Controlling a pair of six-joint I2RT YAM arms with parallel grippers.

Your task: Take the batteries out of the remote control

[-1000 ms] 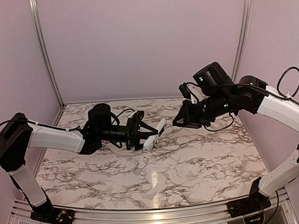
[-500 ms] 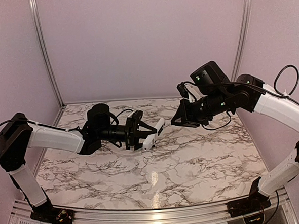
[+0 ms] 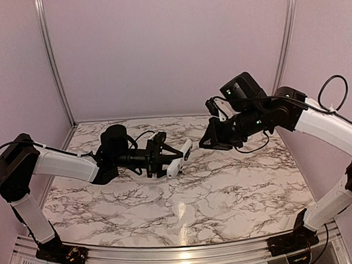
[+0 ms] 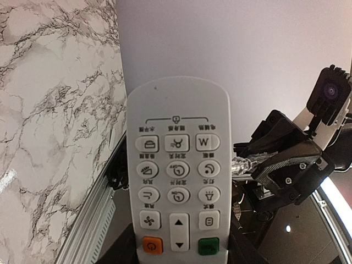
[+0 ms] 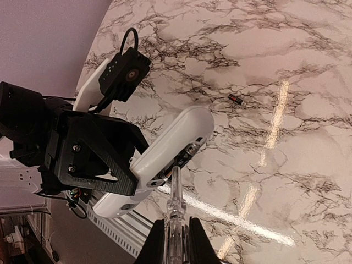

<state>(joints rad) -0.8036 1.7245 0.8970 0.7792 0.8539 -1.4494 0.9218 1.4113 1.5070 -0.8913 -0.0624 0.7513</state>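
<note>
My left gripper [image 3: 164, 158] is shut on the white remote control [image 3: 179, 158] and holds it above the table. The left wrist view shows its button face [image 4: 177, 165]. The right wrist view shows its back [image 5: 165, 144], with the battery compartment [image 5: 187, 155] open and dark; I cannot tell whether a battery is inside. My right gripper [image 5: 176, 245] is shut on a thin clear-grey stick [image 5: 175, 206] whose tip touches the open compartment. One small dark battery [image 5: 235, 99] lies on the table past the remote. The second battery is not visible.
The marble table [image 3: 227, 194] is bounded by pink walls and metal corner rails [image 3: 52, 62]. My right gripper and the stick's tip [image 4: 242, 163] show right of the remote in the left wrist view. A metal frame [image 3: 171, 255] runs along the near edge.
My right arm has moved slightly left, bringing the stick a little closer to the remote's end. The left gripper with the remote has shifted only slightly.
</note>
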